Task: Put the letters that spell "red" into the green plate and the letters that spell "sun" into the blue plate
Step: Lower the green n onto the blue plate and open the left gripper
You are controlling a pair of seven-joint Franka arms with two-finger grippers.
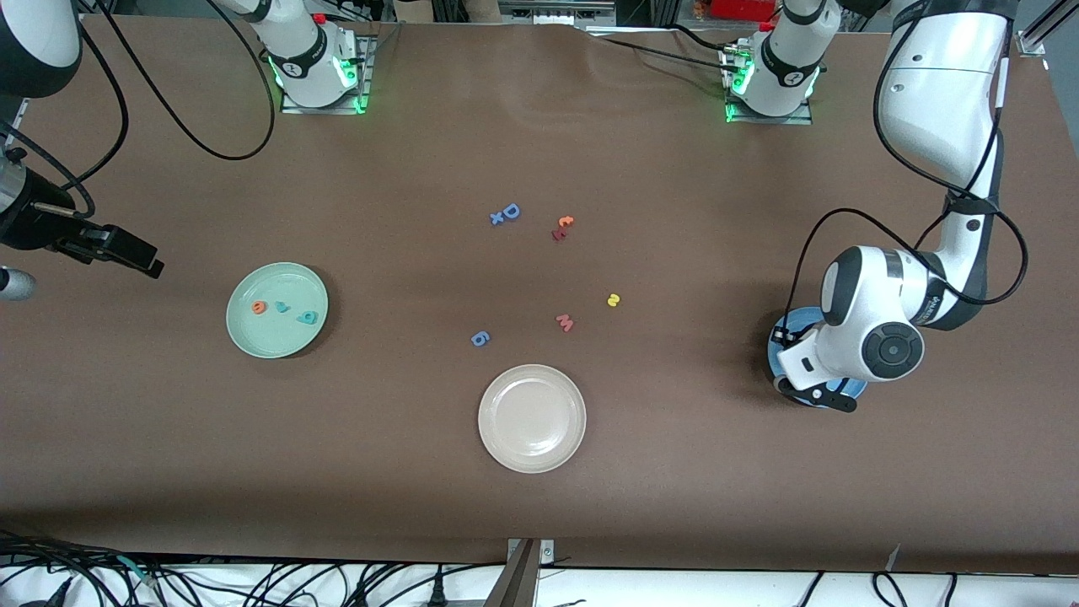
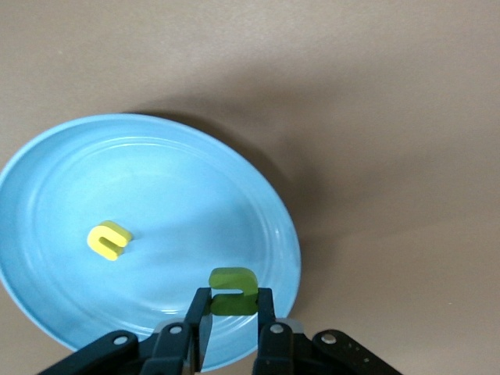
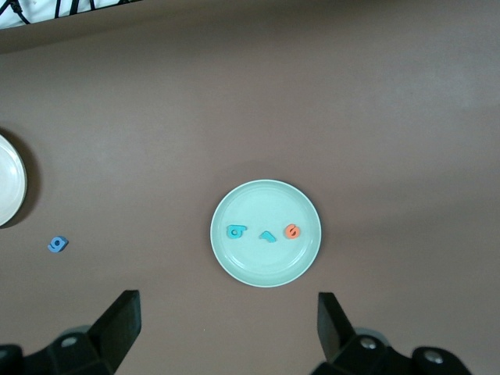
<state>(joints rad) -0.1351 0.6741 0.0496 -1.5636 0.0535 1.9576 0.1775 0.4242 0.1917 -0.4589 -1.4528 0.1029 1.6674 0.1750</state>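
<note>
left tool [image 2: 230, 324] over the blue plate [image 2: 70, 164], pinching green u [image 2: 233, 291] | yellow n [image 2: 109, 239] in that plate | right tool [image 3: 226, 328] above the green plate [image 3: 234, 269], fingers wide apart, holding nothing

The green plate [image 1: 244, 333] lay toward the right arm's end, holding the orange e [image 1: 259, 308], teal r [image 1: 281, 308] and teal d [image 1: 308, 318]. The blue plate [image 2: 70, 180] held a yellow n [image 2: 109, 239]; the green u [image 2: 233, 291] hung over it. The yellow s [image 1: 614, 299] lay on the table.
</note>
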